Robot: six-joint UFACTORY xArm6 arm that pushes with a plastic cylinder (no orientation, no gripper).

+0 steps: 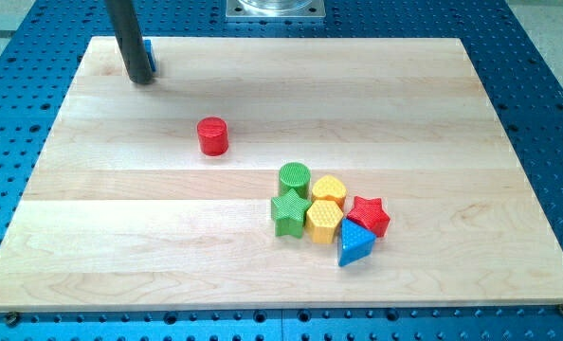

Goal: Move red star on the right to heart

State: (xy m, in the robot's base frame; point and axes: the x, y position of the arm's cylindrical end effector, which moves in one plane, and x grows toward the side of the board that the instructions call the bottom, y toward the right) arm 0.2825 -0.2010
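Observation:
The red star lies at the right of a cluster of blocks in the lower right of the wooden board. The yellow heart sits just left and above it, touching or nearly touching. My tip is far away at the view's top left, next to a blue block that the rod mostly hides.
In the cluster are a green cylinder, a green star, a yellow hexagon and a blue triangle. A red cylinder stands alone left of centre.

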